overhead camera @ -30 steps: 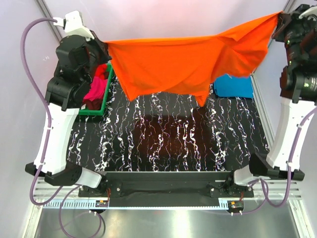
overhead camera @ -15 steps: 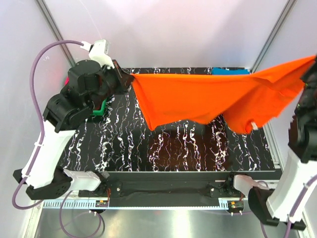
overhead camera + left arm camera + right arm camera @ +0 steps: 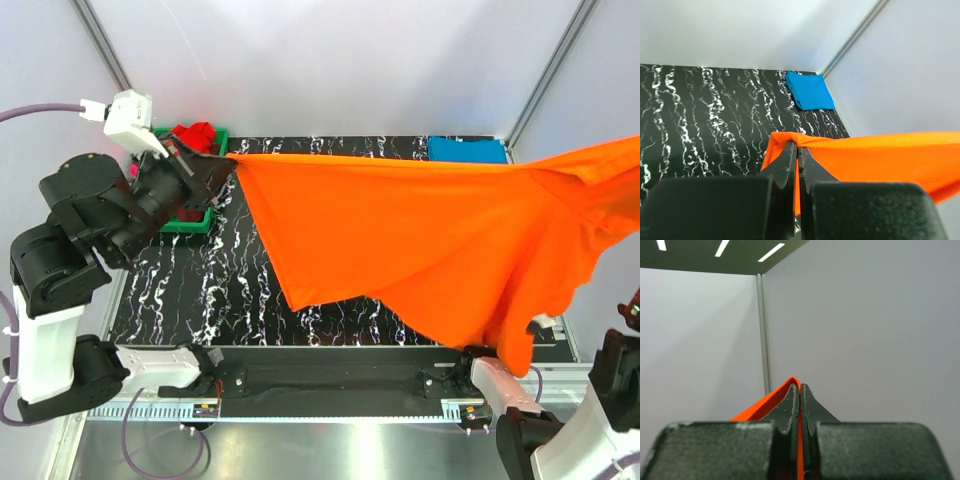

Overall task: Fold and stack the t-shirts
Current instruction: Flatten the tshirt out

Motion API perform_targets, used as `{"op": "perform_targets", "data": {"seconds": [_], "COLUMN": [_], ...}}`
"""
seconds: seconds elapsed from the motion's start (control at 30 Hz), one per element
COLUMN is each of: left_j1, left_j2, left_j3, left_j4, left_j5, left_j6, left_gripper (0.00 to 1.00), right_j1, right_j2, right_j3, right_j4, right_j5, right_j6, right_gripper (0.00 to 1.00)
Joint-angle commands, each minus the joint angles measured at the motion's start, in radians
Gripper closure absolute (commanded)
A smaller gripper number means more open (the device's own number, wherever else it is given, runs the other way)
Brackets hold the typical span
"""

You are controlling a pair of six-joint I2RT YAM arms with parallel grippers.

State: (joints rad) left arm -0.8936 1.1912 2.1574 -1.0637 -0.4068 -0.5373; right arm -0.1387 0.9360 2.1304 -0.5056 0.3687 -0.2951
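Note:
A bright orange t-shirt [image 3: 420,240] hangs spread in the air above the table, stretched between both arms. My left gripper [image 3: 228,160] is shut on its left corner [image 3: 790,137]. My right gripper [image 3: 800,386] is shut on the other end, off the right edge of the top view, with orange cloth [image 3: 767,402] pinched between its jaws. The shirt's lower edge droops toward the near right. A folded teal-blue t-shirt [image 3: 465,150] lies at the far right corner of the table [image 3: 810,90]. A red t-shirt [image 3: 196,134] and a bit of pink cloth [image 3: 133,172] sit at the far left.
A green tray [image 3: 190,222] at the far left holds the red and pink cloth, partly behind my left arm. The black marbled table [image 3: 200,290] lies under the hanging shirt. Grey walls and frame posts [image 3: 548,72] close in the back and sides.
Both arms have swung the orange shirt toward the near side and pulled it wider. My left gripper moved back left; my right gripper went out past the right edge.

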Motion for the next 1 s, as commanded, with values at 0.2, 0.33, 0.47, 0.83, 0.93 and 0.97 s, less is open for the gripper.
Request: {"op": "perform_targets", "data": {"seconds": [0.2, 0.33, 0.47, 0.83, 0.93, 0.97], "left_j1": [0.140, 0.375, 0.533, 0.683, 0.722, 0.726], "left_j2": [-0.007, 0.016, 0.132, 0.631, 0.735, 0.761], "left_j3": [-0.301, -0.480, -0.545, -0.332, -0.233, -0.213], "left_j4": [0.027, 0.073, 0.160, 0.324, 0.343, 0.349], "left_j5": [-0.106, -0.007, 0.029, 0.057, 0.103, 0.130], "left_j6": [-0.019, 0.003, 0.065, 0.137, 0.155, 0.163], "left_gripper": [1.00, 1.00, 1.00, 1.00, 1.00, 1.00], "right_j1": [-0.004, -0.001, 0.073, 0.168, 0.174, 0.175], "right_j2": [0.101, 0.209, 0.397, 0.963, 1.067, 1.093], "right_j3": [-0.426, -0.607, -0.673, -0.448, -0.370, -0.347], "right_j4": [0.212, 0.363, 0.438, 0.573, 0.634, 0.644], "right_j5": [-0.333, -0.459, -0.533, -0.655, -0.666, -0.665], "right_j6": [0.083, 0.192, 0.191, 0.220, 0.247, 0.254], "right_gripper": [1.00, 1.00, 1.00, 1.00, 1.00, 1.00]}}
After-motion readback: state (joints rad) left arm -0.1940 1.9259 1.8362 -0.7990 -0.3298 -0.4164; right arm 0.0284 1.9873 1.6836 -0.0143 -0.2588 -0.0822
